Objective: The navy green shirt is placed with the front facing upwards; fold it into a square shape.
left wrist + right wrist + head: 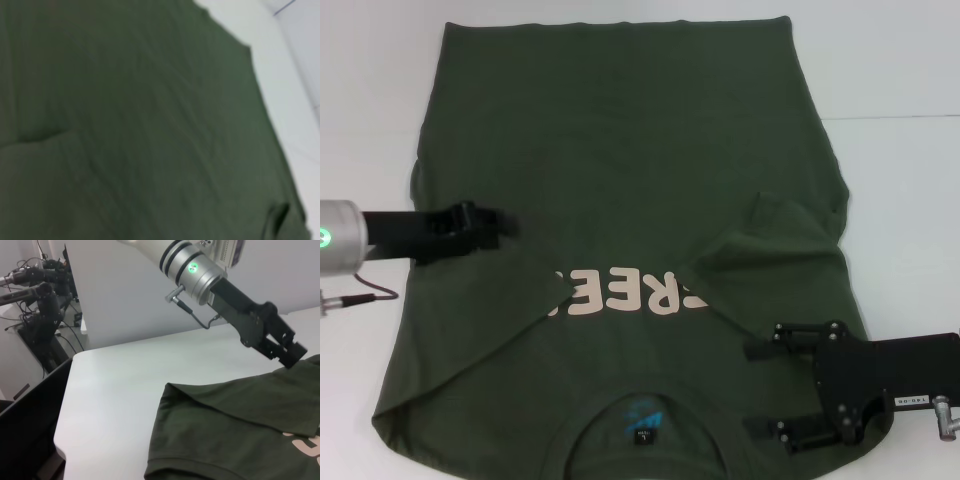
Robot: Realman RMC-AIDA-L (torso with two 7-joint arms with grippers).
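Here the shirt (630,170) lies flat on the white tabletop (900,70) and fills most of the head view, collar at the bottom edge and hem at the top. Both sleeves are folded in over the chest, so the pale lettering (625,291) shows only in part, between the two flaps in the lower middle of the frame. A small blue label (642,413) sits inside the collar.

The left gripper (500,225) reaches in from the middle left of the frame and sits over the folded left flap; whether its fingers are spread or closed cannot be told, and contact with the cloth is not clear either. The right wrist view shows the same gripper (290,351) at the edge of the shirt (235,435), at the right of that frame.

The right gripper (752,388) is in the lower right of the head view, over the shirt's right shoulder, fingers (790,340) spread wide and holding nothing.

The left wrist view shows only green cloth (130,125) with a strip of tabletop (285,75) at the right.
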